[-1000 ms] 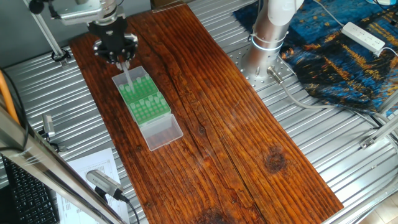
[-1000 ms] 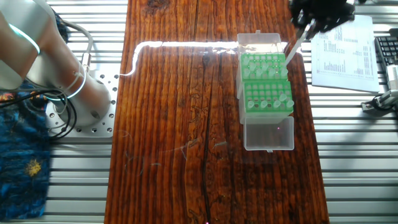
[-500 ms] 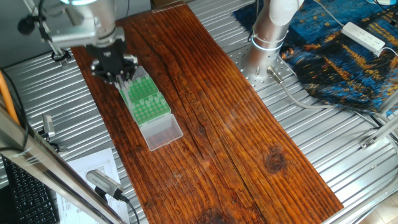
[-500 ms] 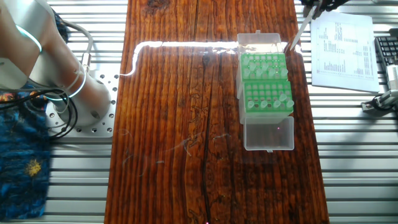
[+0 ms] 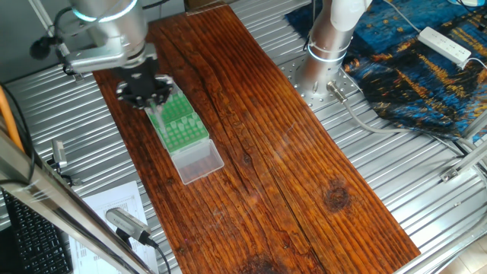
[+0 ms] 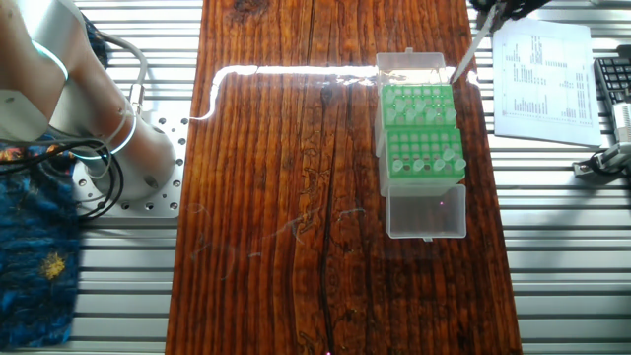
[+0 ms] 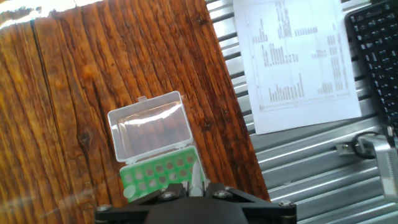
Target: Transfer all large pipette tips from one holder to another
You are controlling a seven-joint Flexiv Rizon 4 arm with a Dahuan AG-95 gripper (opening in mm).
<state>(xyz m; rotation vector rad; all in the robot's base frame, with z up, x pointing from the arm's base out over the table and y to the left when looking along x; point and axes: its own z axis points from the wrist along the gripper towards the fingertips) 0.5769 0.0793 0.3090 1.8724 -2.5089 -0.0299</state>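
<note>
My gripper [image 5: 146, 90] is shut on one translucent whitish pipette tip [image 6: 464, 57] and holds it slanted above the far end of the green rack [image 6: 422, 133], over the corner of the rack's clear far lid [image 6: 409, 66]. In the hand view the tip [image 7: 196, 176] points out between the shut jaws of the gripper [image 7: 196, 186] toward the rack [image 7: 158, 174]. In the other fixed view only the gripper's fingertips [image 6: 496, 10] show at the top edge. A few whitish tips [image 6: 449, 159] stand in the rack's near rows. The rack also shows in both fixed views [image 5: 179, 122].
A second clear lid [image 6: 426, 210] lies flat at the rack's near end. A printed sheet [image 7: 298, 59] and a keyboard [image 7: 373, 43] lie beside the wooden board [image 6: 296, 197]. The arm's base [image 6: 138, 148] stands on the ribbed metal table.
The gripper has come down with the tip, and the tip's point has moved from the rack's far corner toward the clear far lid. The arm's wrist has swung further into view.
</note>
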